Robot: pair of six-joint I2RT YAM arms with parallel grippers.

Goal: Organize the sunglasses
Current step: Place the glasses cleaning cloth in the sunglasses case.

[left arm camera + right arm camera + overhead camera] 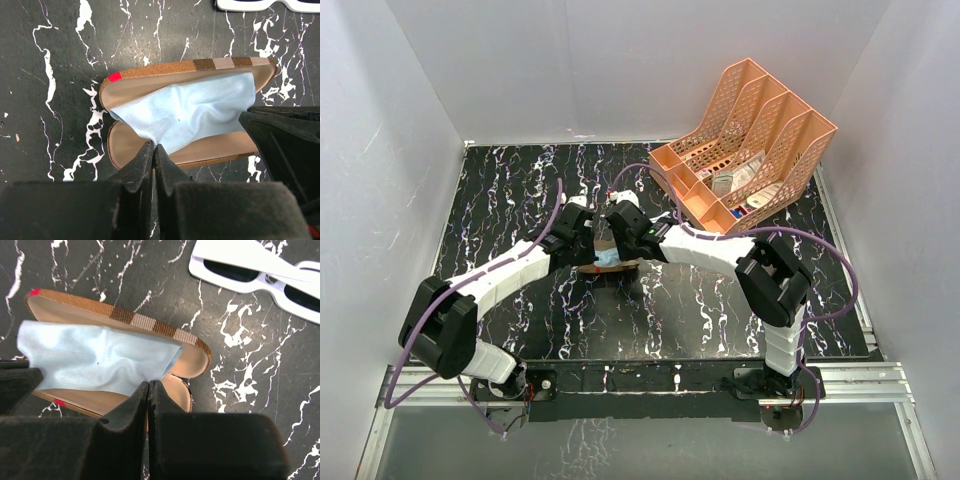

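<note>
From above, you see the left arm (500, 275) and the right arm (710, 245) reaching in to meet at the middle of the black, white-veined worktop (520, 190), over a patch of light blue cloth (608, 257). An orange file rack (760, 120) stands tilted at the far right corner. The sunglasses cannot be made out from here. In your left wrist view, the left end effector (153, 156) is closed, its 2 fingertips pressed together at the near edge of an open brown plaid case (185, 66) that lies flat with the cloth spread across its lining. You cannot tell whether the tips pinch the cloth. The sunglasses (265, 4) show only as a white strip at the top right edge, on the worktop beyond the case. In your right wrist view, the right end effector (149, 392) is closed too, tips together at the case's near rim beside the cloth's corner. Here the sunglasses lie flat on the bare worktop, beyond the case and well apart from it, white frame and dark lenses plain to see, touched by neither end effector.
</note>
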